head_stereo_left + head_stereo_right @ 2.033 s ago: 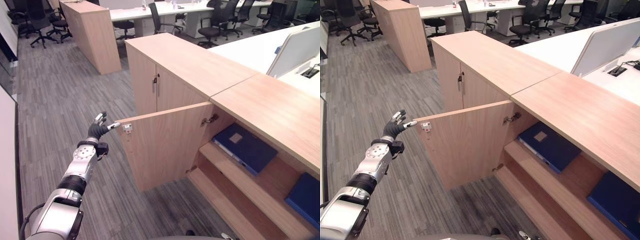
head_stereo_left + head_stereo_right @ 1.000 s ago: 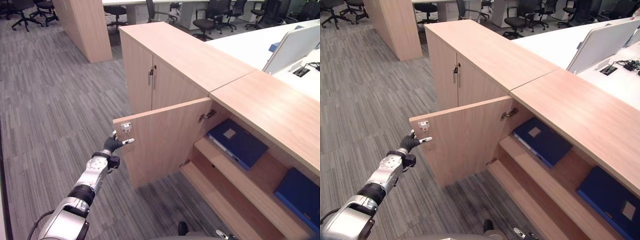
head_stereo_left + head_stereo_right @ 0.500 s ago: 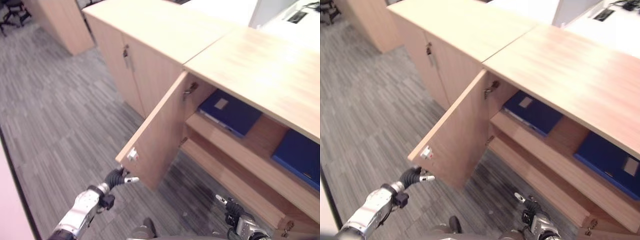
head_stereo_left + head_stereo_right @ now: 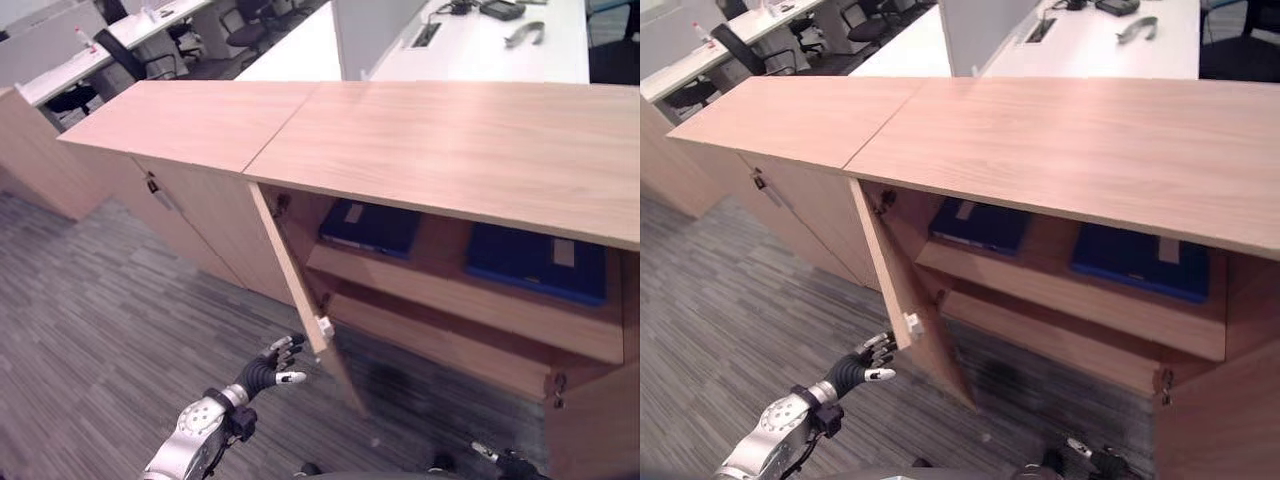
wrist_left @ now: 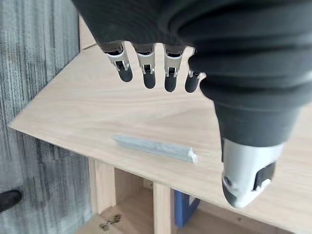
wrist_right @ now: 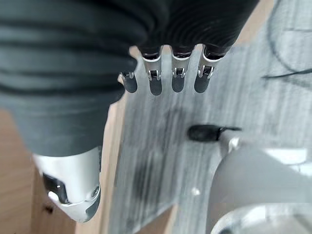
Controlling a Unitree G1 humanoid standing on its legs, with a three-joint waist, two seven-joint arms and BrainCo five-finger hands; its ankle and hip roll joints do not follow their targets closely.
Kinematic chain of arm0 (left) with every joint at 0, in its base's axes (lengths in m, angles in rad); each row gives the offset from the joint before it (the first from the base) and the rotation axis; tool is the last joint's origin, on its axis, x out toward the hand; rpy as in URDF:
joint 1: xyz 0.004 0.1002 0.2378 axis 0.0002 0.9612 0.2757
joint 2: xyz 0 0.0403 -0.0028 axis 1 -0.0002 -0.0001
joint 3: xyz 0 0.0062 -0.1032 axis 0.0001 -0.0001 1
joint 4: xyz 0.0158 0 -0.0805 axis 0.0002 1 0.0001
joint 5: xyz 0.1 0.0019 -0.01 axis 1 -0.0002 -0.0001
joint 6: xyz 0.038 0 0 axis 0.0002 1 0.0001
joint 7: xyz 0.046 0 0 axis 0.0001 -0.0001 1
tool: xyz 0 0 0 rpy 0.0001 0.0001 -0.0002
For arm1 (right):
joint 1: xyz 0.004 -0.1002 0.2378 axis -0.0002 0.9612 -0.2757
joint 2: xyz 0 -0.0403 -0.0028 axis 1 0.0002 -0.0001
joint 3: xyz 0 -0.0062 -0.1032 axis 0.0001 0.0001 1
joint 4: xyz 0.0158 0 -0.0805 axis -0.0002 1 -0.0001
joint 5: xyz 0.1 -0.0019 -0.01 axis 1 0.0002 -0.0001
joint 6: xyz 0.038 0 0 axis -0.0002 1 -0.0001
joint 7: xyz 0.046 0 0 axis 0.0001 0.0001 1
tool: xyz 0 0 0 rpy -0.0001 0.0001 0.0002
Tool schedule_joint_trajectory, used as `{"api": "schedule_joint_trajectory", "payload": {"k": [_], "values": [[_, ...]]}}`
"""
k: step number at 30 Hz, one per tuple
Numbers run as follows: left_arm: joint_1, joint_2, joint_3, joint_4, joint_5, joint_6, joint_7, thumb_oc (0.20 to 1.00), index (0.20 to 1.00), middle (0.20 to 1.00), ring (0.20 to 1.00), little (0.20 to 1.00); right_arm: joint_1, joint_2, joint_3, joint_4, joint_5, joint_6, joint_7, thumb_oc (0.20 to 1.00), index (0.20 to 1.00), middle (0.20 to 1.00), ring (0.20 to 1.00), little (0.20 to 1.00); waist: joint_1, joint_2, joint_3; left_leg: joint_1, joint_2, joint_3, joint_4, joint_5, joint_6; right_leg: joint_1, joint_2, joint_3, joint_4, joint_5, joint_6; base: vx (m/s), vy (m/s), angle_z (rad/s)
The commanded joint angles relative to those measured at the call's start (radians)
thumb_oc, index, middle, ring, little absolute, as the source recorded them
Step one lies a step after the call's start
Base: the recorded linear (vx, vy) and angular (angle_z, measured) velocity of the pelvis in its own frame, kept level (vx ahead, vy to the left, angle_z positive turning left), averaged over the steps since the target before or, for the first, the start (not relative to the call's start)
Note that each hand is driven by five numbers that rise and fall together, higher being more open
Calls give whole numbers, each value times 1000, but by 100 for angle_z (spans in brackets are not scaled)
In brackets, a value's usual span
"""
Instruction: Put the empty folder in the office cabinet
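The robot's left hand (image 4: 268, 366), fingers loosely spread and empty, hovered just outside the free edge of the open cabinet door (image 4: 296, 285). Two blue folders (image 4: 372, 225) lay flat on the upper shelf behind that door, long sides along the shelf. The right hand (image 6: 165, 78), apparently relaxed and empty, hung low, farther from the door.

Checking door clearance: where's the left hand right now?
In the left eye view the left hand is low and left of centre, fingers open, just beside the free edge of the open cabinet door, near its latch.
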Motion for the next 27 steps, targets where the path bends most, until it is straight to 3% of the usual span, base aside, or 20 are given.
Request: {"api": "schedule_joint_trajectory", "payload": {"k": [1,3,4,5,10,13,17,20,27], "values": [[-51,-13,32,-41,-26,-40,27,1000,1000,1000,1000,1000,-117,22,3,36,-12,-24,-19,1000,1000,1000,1000,1000,18,-46,51,-102,15,-228,87,28,-45,45,-1,61,16,-119,30,42,-124,-82],[-56,-25,28,-35,-33,-41,38,1000,1000,1000,1000,1000,-134,19,16,44,-20,-23,-25,1000,1000,1000,1000,1000,35,-58,46,-108,-21,-328,84,-7,-30,32,8,104,14,-115,27,112,-116,-130],[-66,-44,25,-21,-32,-46,54,1000,1000,1000,1000,1000,-139,24,26,45,-27,-22,-28,1000,1000,1000,1000,1000,48,-70,43,-114,-60,-407,64,-25,-19,35,21,146,14,-116,25,120,-71,-118],[-67,-44,24,-20,-32,-46,54,1000,1000,1000,1000,1000,-139,24,25,45,-27,-22,-28,1000,1000,1000,1000,1000,49,-71,42,-113,-61,-407,63,-25,-19,34,20,146,14,-117,25,157,-68,-74],[-128,-107,35,68,-18,-66,123,1000,1000,1000,1000,1000,-113,69,57,28,-35,-26,-31,1000,1000,1000,1000,1000,57,-117,41,-165,-143,-546,25,-10,-10,45,65,263,8,-115,13,136,-37,-75],[-165,-127,46,109,-7,-77,157,1000,1000,1000,1000,1000,-88,91,75,14,-45,-23,-28,1000,1000,1000,1000,1000,51,-131,48,-166,-143,-529,18,-2,-7,58,77,301,10,-116,11,87,-5,-95],[-224,-155,57,170,23,-93,203,1000,1000,1000,1000,1000,-27,127,84,4,-67,-18,-18,1000,1000,1000,1000,1000,13,-141,11,-78,-119,-465,-48,-8,-9,72,83,311,7,-121,15,124,60,-47],[-320,-156,71,236,23,-108,254,1000,1000,1000,1000,1000,0,149,90,-6,-72,-14,-16,1000,1000,1000,1000,1000,-26,-170,-15,-38,-118,-406,-61,-30,-1,73,62,316,7,-110,31,122,87,-11],[-444,-125,78,328,28,-120,292,1000,1000,1000,1000,1000,20,162,95,-12,-76,-7,-9,1000,1000,1000,1000,1000,-58,-202,-48,2,-132,-352,-61,-70,29,72,23,367,20,-100,54,87,93,-21]]}}
